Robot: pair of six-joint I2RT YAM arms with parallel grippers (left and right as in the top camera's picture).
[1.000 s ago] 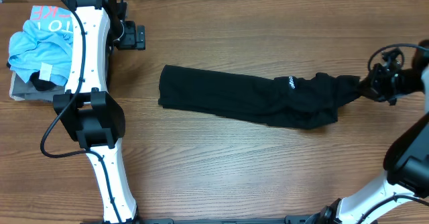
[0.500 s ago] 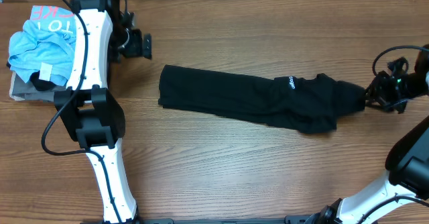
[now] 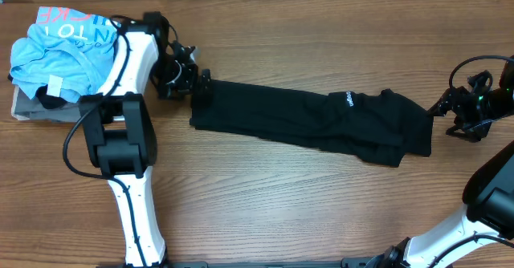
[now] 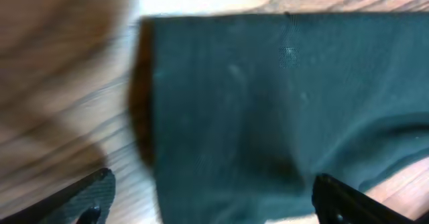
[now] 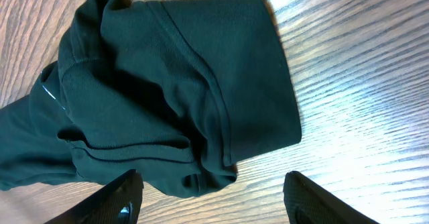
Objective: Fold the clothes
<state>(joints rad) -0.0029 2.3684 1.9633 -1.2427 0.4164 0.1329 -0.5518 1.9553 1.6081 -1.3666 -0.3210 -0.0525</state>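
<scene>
The clothes (image 3: 297, 119), a black garment with a small white label (image 3: 350, 99), lie as a long strip across the middle of the table. My left gripper (image 3: 194, 82) hangs open over the strip's left end. In the left wrist view its fingers (image 4: 87, 196) stand wide apart above the garment's corner (image 4: 268, 110), gripping nothing. Just off the right end, my right gripper (image 3: 446, 111) is open. The right wrist view shows the bunched sleeve end (image 5: 181, 83) lying free on the wood in front of the gripper (image 5: 214, 198).
At the far left a light blue printed T-shirt (image 3: 56, 47) lies heaped on a folded grey-tan garment (image 3: 28, 109). The left arm's black elbow joint stands beside the garment's left end. Bare wood (image 3: 321, 212) runs along the front.
My right gripper has opened and let go of the garment's right end, which now lies bunched on the table. The left arm has swung from the back left over to the garment's left end.
</scene>
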